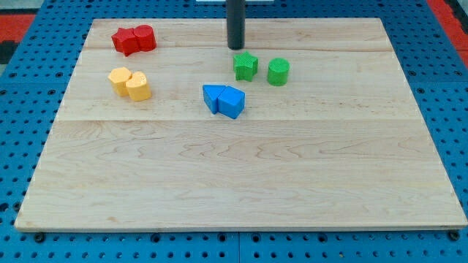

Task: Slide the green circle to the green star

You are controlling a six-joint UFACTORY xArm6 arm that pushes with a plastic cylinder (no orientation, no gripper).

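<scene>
A dark rod comes down from the view's top onto a pale wooden surface (241, 183), and my tip (235, 47) rests just above the green star (246, 66), close to it, with a thin strip of wood seeming to show between them. The arm carries no pincer, so none is spread or pressed together; only the rod shows.

The green circle (278, 71) stands just to the right of the green star, near it but apart, a narrow gap between the two. Both sit in the upper middle of the surface.

Below and to the left of the star, two blue blocks (224, 99) touch each other; their shapes look angular, though which is hard to tell. At the view's left, two yellow blocks (130, 82) stand pressed together, the right one rounded. Above them, near the top left corner, two red blocks (134, 39) also touch, the right one rounded.

The surface lies on a blue pegboard (22, 109) with rows of holes.
</scene>
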